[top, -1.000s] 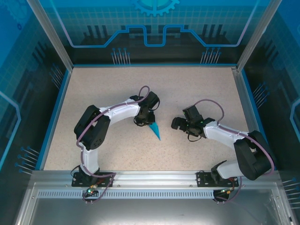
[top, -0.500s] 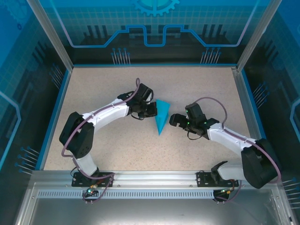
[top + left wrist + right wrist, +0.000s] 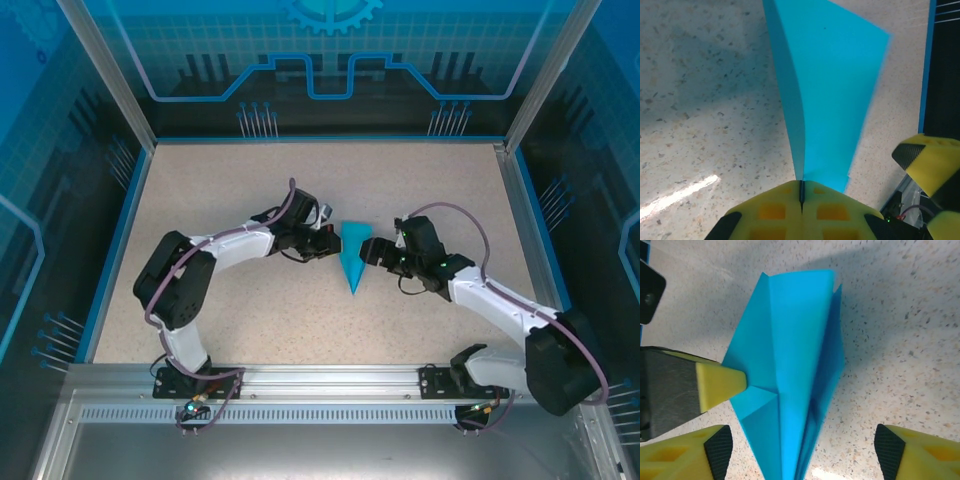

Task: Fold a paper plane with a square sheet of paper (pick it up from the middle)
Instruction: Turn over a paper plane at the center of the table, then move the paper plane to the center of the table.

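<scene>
— Where is the paper plane [image 3: 352,258] found?

— It is seen near the middle of the speckled table [image 3: 250,320], between the two grippers. Its pointed nose is turned toward the arm bases and its wide tail toward the far side.

— How is the left gripper [image 3: 331,243] set?

— It is pressed fully together on the edge of the plane nearest to it. In the left wrist view the yellow fingers [image 3: 775,210] are met, with only the thin teal paper caught in the seam between them.

— And the right gripper [image 3: 374,252]?

— Its jaws are held wide apart. In the right wrist view a finger [image 3: 910,450] is placed on each side of the plane — neither is seen touching the paper, which is framed in the gap between them.

— Is the plane lifted off the table?

— That cannot be told. A shadow is cast on the surface beside it, yet contact is not shown either way.

— Anything else noted?

— The left gripper's yellow fingertip [image 3: 722,385] is seen in the right wrist view, clamped at the plane's side fold.
</scene>
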You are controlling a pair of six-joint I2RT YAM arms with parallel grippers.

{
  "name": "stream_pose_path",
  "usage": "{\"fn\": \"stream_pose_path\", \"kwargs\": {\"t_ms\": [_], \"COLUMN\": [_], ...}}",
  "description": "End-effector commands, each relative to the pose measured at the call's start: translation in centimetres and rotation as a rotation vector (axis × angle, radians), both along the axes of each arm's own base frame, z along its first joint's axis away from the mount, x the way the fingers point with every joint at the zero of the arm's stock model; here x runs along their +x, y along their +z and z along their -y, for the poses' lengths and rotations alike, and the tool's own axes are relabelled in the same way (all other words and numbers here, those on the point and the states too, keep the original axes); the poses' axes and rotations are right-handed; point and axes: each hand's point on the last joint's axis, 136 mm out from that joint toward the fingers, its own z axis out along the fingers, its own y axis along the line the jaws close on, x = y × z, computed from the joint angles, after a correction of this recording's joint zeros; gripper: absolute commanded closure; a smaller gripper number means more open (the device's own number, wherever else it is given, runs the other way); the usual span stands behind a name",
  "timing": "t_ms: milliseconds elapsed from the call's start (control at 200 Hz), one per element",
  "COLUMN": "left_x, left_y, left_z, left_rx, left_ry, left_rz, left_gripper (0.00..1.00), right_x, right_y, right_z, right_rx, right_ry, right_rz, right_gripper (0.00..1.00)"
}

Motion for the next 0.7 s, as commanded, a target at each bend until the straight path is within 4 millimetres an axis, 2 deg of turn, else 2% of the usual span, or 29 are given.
{"fn": "stream_pose_path", "kwargs": {"t_ms": [0,160,315,465,535,550,695], "left_x": [0.1,-0.2,-0.7,-0.7,-0.8,-0.9,-0.9], "left_y": [-1.3,-4.1,-5.4,-5.8,-6.1,-6.2,-6.1], "left_z": [-0.2,-1.6,-2.7,-3.3,-3.5,-3.5,-3.4], "left_rx": [-0.027,0.005,0.04,0.07,0.08,0.08,0.078], "left_ry": [0.017,0.063,0.083,0.094,0.098,0.098,0.092], "left_rz": [-0.025,-0.076,-0.094,-0.094,-0.1,-0.102,-0.102], "left_gripper": [0.99,1.0,1.0,1.0,1.0,1.0,1.0], "right_x": [0.4,0.8,1.1,1.5,1.1,1.6,1.4], "right_y": [0.6,-0.9,-1.8,-2.3,-3.4,-2.7,-3.2], "right_z": [-2.1,-4.1,-6.3,-7.9,-8.0,-8.5,-9.0], "right_rx": [0.033,0.011,0.004,-0.024,-0.048,-0.038,-0.052], "right_ry": [0.067,0.106,0.153,0.186,0.194,0.197,0.217], "right_rz": [0.008,-0.032,-0.061,-0.077,-0.106,-0.09,-0.11], "right_gripper": [0.29,0.43,0.51,0.53,0.54,0.54,0.55]}}
